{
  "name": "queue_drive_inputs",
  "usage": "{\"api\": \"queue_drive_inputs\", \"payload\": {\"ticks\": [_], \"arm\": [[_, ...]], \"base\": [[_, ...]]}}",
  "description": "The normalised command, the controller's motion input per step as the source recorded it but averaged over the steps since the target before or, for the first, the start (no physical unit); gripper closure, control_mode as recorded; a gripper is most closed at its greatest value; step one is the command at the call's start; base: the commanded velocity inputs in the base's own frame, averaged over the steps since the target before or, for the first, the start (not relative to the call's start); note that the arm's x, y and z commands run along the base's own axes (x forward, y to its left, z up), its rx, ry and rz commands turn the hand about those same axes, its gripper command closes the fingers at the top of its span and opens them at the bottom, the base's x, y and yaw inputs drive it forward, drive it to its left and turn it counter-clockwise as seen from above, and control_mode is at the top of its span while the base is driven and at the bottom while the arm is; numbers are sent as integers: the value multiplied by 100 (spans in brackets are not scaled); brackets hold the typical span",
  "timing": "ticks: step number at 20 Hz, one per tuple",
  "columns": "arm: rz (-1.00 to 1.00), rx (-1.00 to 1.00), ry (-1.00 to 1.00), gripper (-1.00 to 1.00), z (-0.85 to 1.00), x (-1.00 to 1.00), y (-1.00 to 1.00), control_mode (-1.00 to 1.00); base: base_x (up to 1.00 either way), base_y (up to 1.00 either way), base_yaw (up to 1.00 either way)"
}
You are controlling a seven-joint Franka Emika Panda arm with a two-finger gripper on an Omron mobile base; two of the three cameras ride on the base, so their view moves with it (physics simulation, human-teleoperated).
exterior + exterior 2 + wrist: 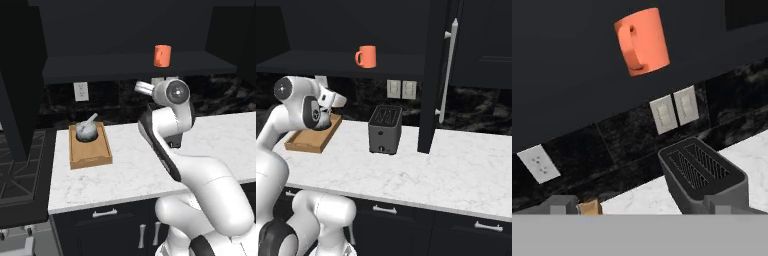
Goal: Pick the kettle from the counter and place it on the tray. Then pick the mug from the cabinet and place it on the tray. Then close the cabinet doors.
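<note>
Left base view gives us the kettle [86,131] sitting in the far end of the tray [90,157], left of centre, its pale handle slanting up to the right. We see the mug [162,55] upright on the cabinet [125,67] shelf, upper middle of the frame, directly above the arm's wrist. One door [20,80] stands swung open at the left edge, over a dark stovetop [20,175].

From the right base view we find a toaster [385,129] at centre on the counter [421,170], below and a little right of the mug, with the tray at the left just behind the arm. The other door [436,75] hangs open right of the toaster, its bar handle [448,70] vertical. Two wall plates [401,89] sit on the black backsplash between shelf and toaster.

In the hand view we look up at the mug near the top centre, handle facing us, the toaster at lower right and an outlet [538,164] at lower left. Our gripper [639,205] has its fingertips spread to the two sides of the bottom edge, wide apart and holding nothing.

The counter is white marble over dark drawers [107,220].
</note>
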Motion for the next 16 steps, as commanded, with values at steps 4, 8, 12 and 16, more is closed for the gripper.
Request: {"api": "queue_drive_inputs", "payload": {"ticks": [4, 8, 12, 16], "arm": [[-5, -12, -22, -100, 64, -3, -11, -100], [-6, -8, -10, -100, 69, -3, -10, -100], [-11, -1, -3, -100, 70, -22, -15, -100], [-10, 0, -2, -100, 53, -12, -8, -100]], "base": [[0, 0, 0], [0, 0, 0], [0, 0, 0], [0, 0, 0]]}}
